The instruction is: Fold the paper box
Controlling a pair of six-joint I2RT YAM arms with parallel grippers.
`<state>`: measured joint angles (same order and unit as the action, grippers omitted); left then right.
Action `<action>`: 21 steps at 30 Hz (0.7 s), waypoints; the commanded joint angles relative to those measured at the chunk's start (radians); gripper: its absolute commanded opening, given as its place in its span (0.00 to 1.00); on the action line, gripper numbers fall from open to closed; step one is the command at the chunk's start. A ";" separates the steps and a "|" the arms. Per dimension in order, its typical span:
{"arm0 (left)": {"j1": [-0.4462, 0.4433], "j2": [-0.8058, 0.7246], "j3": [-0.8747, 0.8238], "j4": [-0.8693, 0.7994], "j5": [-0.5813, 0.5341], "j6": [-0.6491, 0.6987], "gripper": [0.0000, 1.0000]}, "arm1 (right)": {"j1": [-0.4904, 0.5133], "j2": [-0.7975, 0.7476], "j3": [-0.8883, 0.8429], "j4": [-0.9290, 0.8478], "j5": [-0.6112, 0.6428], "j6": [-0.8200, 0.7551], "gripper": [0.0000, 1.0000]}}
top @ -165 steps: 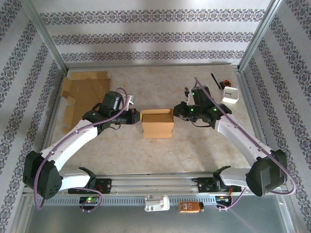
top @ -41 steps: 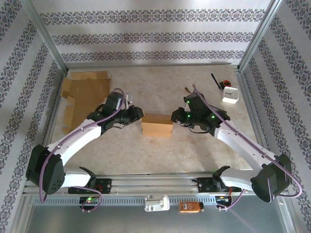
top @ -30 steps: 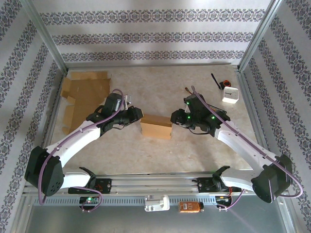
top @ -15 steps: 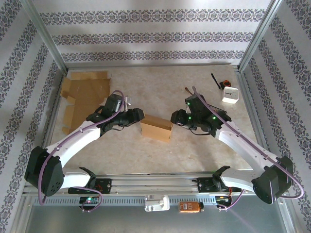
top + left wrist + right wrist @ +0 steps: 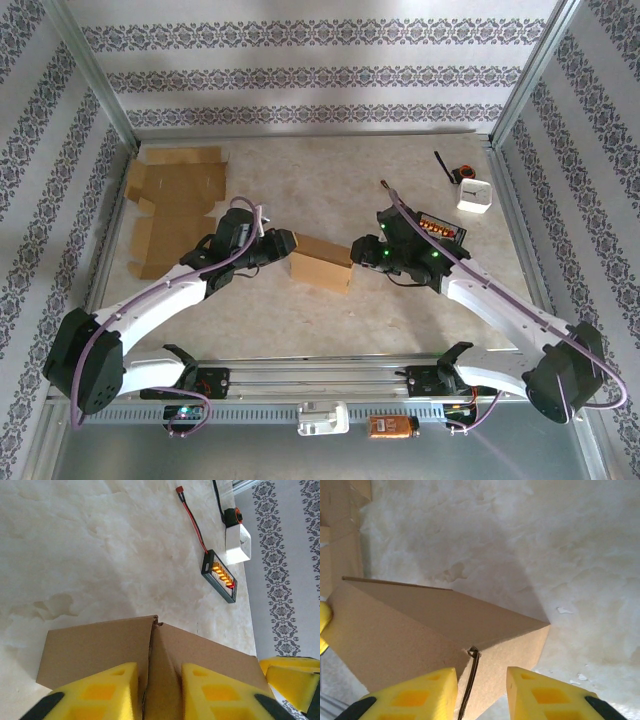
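Mid-table (image 5: 300, 170), betw. the two arms, lies the paper box (image 5: 322, 263), skewed to the table's near edge; left pincer (image 5: 284, 244) is at the box's left end, right pincer (image 5: 358, 251) at its right end; left wrist view: yellow fingers (image 5: 107, 690) stand narrowly apart, a corner seam of the box running into the gap; right wrist view: likewise a narrow gap, fingers (image 5: 545, 692) either side of a seam; flat cardboard sheets (image 5: 175, 205) lie far left; small white unit (image 5: 474, 195) sits far right.
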<state>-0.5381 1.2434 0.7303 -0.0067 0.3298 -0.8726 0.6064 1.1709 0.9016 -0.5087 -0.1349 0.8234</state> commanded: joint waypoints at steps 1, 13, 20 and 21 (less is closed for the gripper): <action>-0.050 0.051 -0.069 -0.214 0.000 0.005 0.34 | -0.014 0.067 0.045 -0.065 0.043 -0.089 0.33; -0.057 -0.190 -0.007 -0.210 -0.120 -0.053 0.60 | -0.082 0.133 0.247 -0.062 0.033 -0.190 0.44; -0.057 -0.170 0.027 -0.196 -0.051 -0.082 0.56 | -0.122 -0.042 0.126 -0.109 -0.113 0.005 0.49; -0.057 -0.157 0.033 -0.183 -0.025 -0.084 0.55 | -0.123 -0.067 0.104 -0.114 -0.128 0.026 0.50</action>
<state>-0.5835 1.0622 0.7238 -0.1753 0.2558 -0.9360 0.4858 1.1637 1.0611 -0.5686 -0.1814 0.7521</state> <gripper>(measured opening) 0.553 0.497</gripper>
